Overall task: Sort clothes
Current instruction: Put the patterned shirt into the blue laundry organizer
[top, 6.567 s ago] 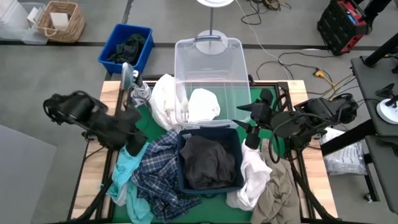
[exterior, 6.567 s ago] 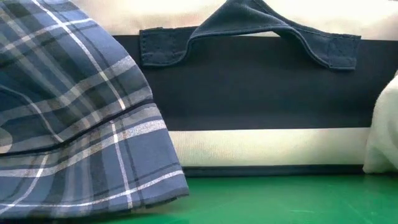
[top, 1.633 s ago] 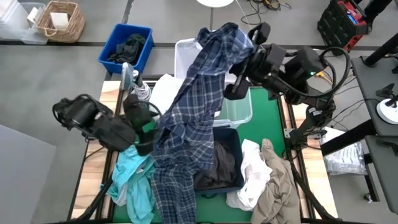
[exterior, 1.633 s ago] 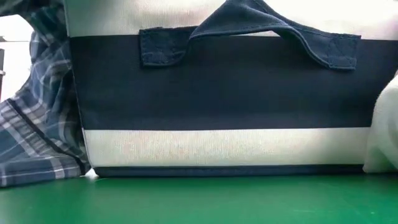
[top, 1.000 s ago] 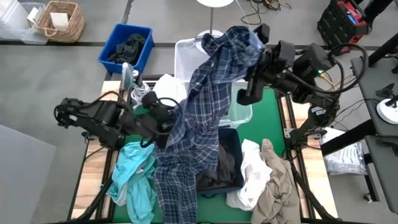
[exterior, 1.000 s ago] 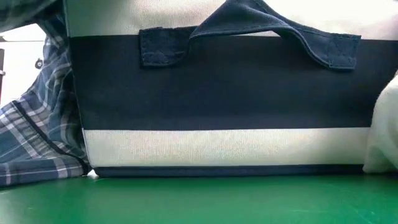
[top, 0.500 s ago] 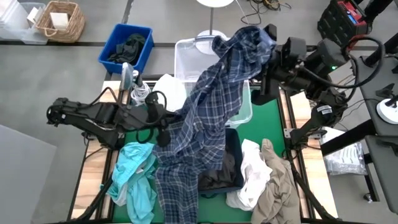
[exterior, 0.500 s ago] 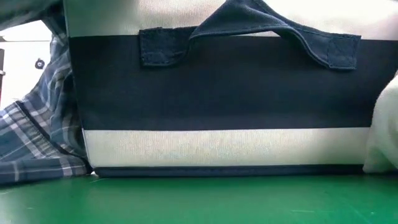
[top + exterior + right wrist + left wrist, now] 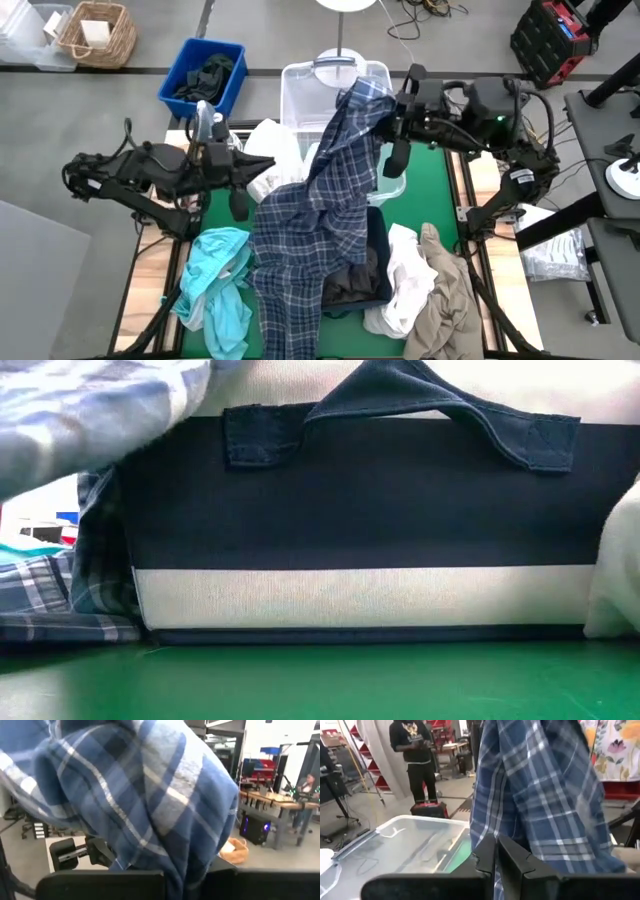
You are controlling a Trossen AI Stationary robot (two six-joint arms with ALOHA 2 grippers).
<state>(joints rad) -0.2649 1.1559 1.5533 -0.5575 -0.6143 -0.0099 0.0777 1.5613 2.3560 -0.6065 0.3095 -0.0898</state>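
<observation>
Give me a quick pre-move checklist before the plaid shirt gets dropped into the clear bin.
1. Right gripper has the plaid shirt: ok, fabric drapes over its fingers in the right wrist view.
2. Held end of the shirt over the clear bin: ok.
3. Whole shirt clear of the table: not ok, its lower part trails across the navy fabric box and the green mat.
4. Left gripper free of the shirt: cannot tell; its fingers look shut beside the fabric.
5. Bin has room: ok, only a white cloth is inside.
</observation>
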